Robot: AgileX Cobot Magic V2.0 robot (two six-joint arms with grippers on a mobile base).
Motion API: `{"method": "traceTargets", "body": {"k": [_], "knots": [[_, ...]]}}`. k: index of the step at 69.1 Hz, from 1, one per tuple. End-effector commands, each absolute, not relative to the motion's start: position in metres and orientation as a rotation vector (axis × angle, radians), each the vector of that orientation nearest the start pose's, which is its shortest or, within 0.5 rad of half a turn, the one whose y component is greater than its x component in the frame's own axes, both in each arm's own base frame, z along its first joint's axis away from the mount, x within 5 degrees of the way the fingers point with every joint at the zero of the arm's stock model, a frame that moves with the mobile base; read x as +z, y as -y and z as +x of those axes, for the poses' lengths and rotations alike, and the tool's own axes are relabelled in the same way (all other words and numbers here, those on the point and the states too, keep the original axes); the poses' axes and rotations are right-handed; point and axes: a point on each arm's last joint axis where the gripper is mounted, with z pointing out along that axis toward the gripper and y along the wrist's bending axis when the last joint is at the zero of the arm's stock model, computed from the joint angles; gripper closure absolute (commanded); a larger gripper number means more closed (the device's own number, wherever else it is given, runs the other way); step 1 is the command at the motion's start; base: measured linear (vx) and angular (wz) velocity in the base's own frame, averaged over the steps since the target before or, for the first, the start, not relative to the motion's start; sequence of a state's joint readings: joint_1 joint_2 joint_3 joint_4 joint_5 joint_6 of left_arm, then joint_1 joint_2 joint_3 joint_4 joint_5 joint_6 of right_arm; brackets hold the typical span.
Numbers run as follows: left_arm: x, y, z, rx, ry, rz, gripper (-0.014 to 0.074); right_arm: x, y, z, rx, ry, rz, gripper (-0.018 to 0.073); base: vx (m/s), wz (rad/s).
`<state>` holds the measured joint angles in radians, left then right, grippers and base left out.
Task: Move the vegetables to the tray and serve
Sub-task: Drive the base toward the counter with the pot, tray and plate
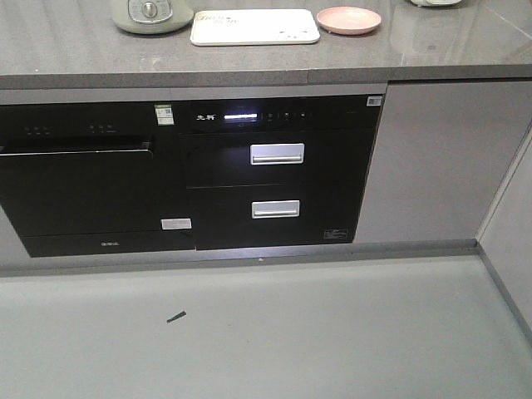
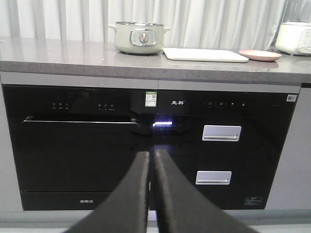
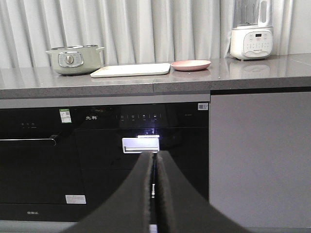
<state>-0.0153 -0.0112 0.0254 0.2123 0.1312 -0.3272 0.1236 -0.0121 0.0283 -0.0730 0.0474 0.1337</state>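
tray flat on countertop, between green pot and pink plate, set back from front edge. we note left gripper and right gripper clenched, empty, facing cabinets from well apart; floor below open.

- I see a grey speckled stone countertop running the full width.
- Below it sit black glass-fronted built-in appliances, one with a lit white display strip and two silver drawer handles.
- To their right is a plain grey cabinet door.
- The floor is pale grey, with a small dark scrap lying on it.
- White pleated curtains hang behind the counter.
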Motion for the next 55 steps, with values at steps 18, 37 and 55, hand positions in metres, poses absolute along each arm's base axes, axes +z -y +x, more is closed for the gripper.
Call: {"method": "traceTargets", "body": {"k": [18,37,55], "knots": [[0.1928,-0.0003,0.0566,-0.101,-1.568,-0.096,0.0602,0.2018,-0.0068,0.0561,0.138,-1.484,-0.050,0.0562,0.09,-0.03],[0.1928,-0.0003,0.0566,-0.101,-1.568,-0.096,0.0602,0.2018,-0.0068,0.0561,0.138,-1.484,-0.050,0.0562,0.10,-0.03],[0.1928,-0.0003,0.0566,-0.101,-1.568,-0.096,0.0602,0.2018,-0.0068,0.0561,0.138,-1.484,-0.050,0.0562,0.12,-0.03]]}}
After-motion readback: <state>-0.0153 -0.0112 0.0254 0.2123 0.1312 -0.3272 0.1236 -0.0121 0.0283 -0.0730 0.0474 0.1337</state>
